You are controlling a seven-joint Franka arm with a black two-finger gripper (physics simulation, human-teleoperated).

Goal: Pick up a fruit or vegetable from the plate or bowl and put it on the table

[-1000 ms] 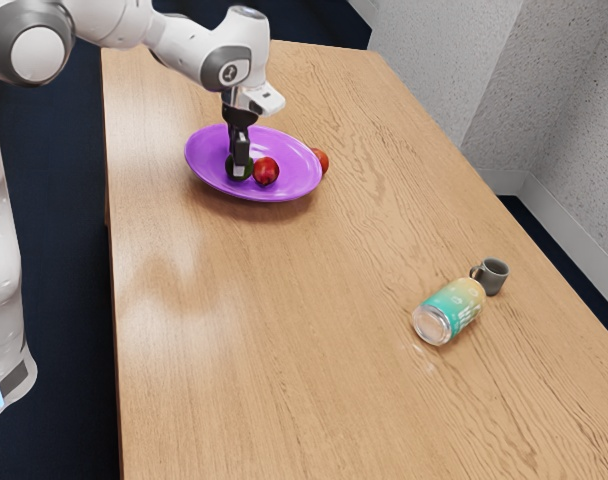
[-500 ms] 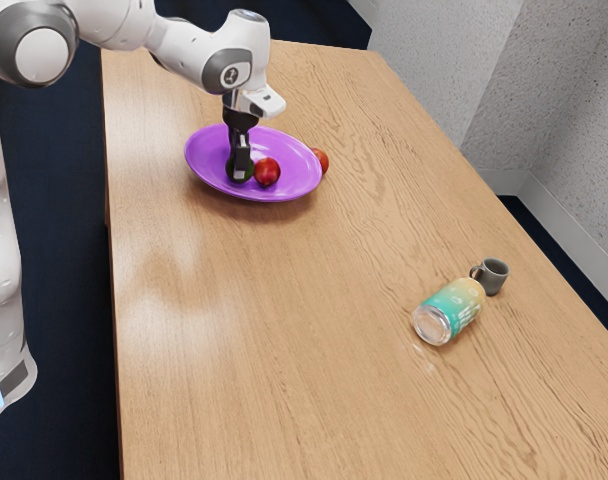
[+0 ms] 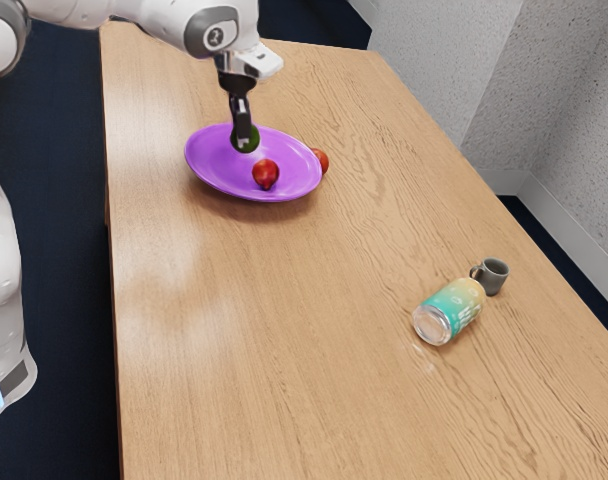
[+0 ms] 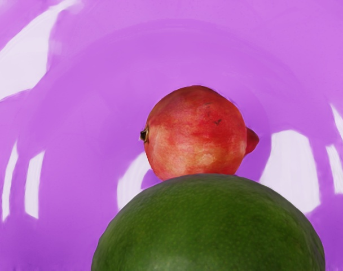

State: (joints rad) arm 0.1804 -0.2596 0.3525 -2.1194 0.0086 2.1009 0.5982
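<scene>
Above the purple plate (image 3: 209, 165), my gripper (image 3: 245, 143) is shut on a dark green fruit (image 3: 248, 147), which hangs clear of the plate's surface. The same green fruit (image 4: 211, 226) looms large under my hand in the wrist view. A red pomegranate-like fruit (image 3: 266, 174) rests on the plate, lower than the green one; in the wrist view this red fruit (image 4: 197, 132) shows beyond the green one, with the purple plate (image 4: 104, 84) around it.
Another red fruit (image 3: 321, 160) is at the plate's edge on the exterior view's right, partly hidden by the rim. Farther along the wooden table (image 3: 264, 330) lie a teal and yellow bottle (image 3: 451, 311) and a grey mug (image 3: 492, 275).
My hand has risen off the plate with the green fruit lifted in it. The red fruit on the plate has turned slightly and stays in about the same place.
</scene>
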